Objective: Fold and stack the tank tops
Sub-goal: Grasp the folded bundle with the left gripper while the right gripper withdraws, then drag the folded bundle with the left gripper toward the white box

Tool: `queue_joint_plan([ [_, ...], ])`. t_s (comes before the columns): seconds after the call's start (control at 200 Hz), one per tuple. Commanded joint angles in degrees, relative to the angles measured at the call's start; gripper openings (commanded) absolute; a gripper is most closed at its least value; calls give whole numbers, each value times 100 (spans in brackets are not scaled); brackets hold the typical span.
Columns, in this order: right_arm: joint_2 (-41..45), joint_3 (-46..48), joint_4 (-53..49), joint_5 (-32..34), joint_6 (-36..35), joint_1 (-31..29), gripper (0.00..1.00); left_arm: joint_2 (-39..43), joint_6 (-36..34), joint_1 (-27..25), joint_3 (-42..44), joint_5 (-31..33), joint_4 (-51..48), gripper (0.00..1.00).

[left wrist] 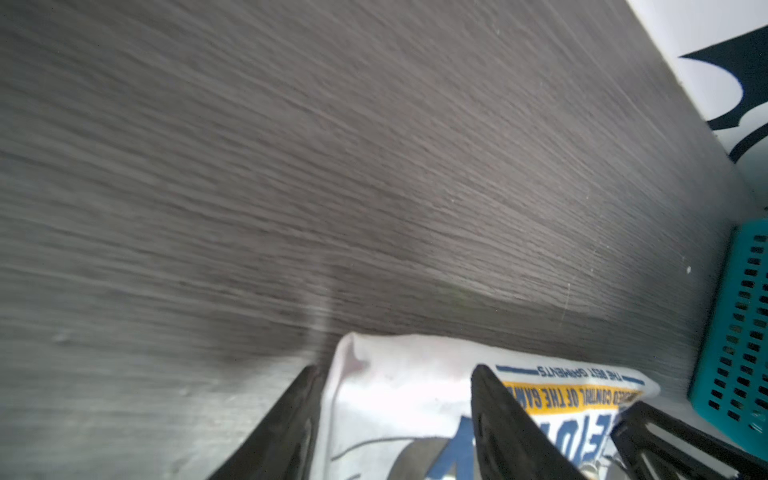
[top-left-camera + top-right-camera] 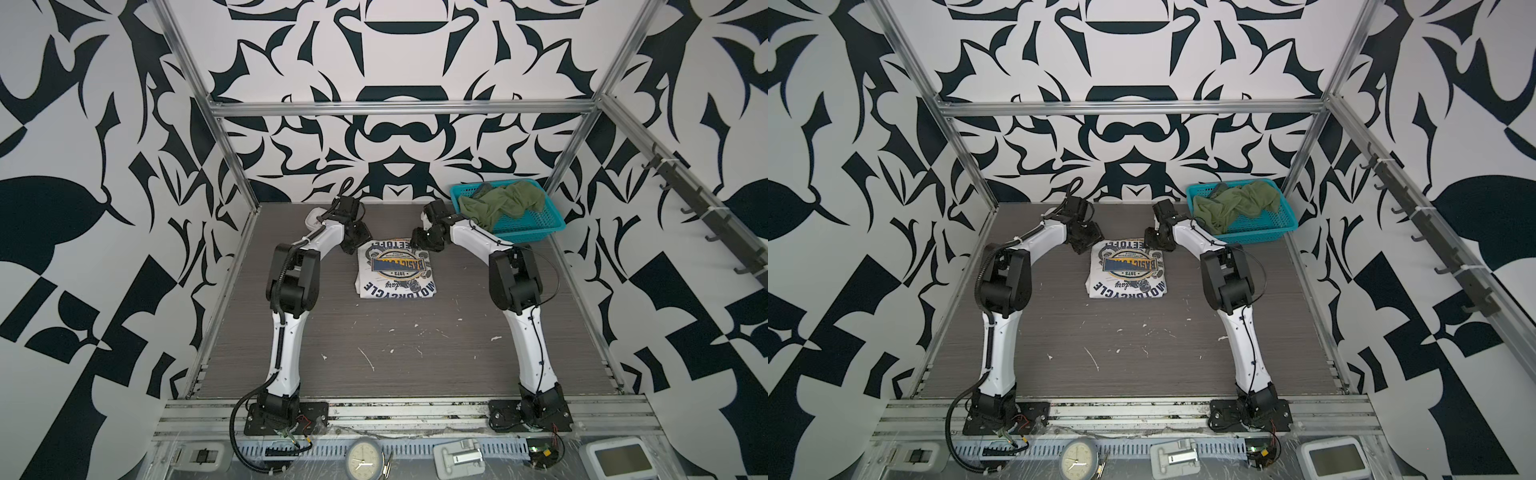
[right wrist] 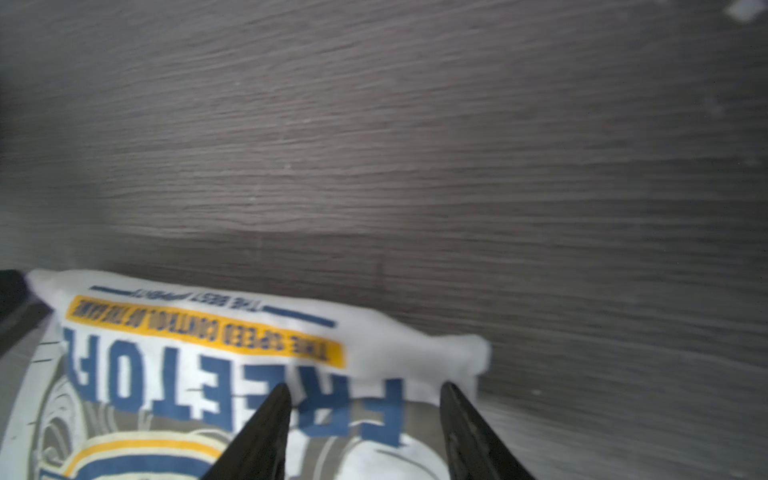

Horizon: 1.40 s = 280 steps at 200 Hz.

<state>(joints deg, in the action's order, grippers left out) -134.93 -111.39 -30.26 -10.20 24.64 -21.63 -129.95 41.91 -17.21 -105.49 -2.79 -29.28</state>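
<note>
One of the two tank tops was done at this point. The white tank top (image 2: 397,268) lay folded into a tidy rectangle, print up, on the table (image 2: 415,353), toward its far side between your two arms. The olive green tank top (image 2: 505,203) sat crumpled in the teal basket (image 2: 536,235) at the far right corner, unfolded and well apart from the white one.

Your left gripper (image 1: 397,370) had its jaws spread, straddling the far left corner of the white fold, with no pinch visible. Your right gripper (image 3: 365,385) was spread too, over the far right corner by the blue lettering, with nothing clamped. Both wrist views were blurred, so I couldn't tell whether the fingertips touched cloth.

My read was roughly half done. You had yet to pull the green top out, flatten it, fold it and set it on the white one.
</note>
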Motion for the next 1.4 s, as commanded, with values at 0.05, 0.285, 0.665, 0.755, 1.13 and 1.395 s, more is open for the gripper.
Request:
queue_joint_plan([
  [0.05, 913, -162, -661, 31, -316, 5, 69, 521, -317, 8, -429, 566, -1175, 65],
  [0.285, 3000, 1761, -878, 7, -384, -2, 85, 2607, -285, -516, 1203, 1171, -1533, 80],
  [0.665, 6398, 5614, 194, 940, 184, 11, 98, 2849, 893, -2512, 2299, 2210, -1572, 89],
  [0.755, 6801, 6195, 418, 1154, 473, 15, 99, 2321, 926, -2752, 1861, 2273, -1669, 92],
  [1.13, 7297, 7078, 926, 1196, 702, 17, 100, 440, 573, -2946, -1, 2714, -2755, 97],
  [1.395, 7090, 7092, 1033, 1093, 722, 18, 100, 712, 203, -2718, 954, 2711, -2424, 96],
])
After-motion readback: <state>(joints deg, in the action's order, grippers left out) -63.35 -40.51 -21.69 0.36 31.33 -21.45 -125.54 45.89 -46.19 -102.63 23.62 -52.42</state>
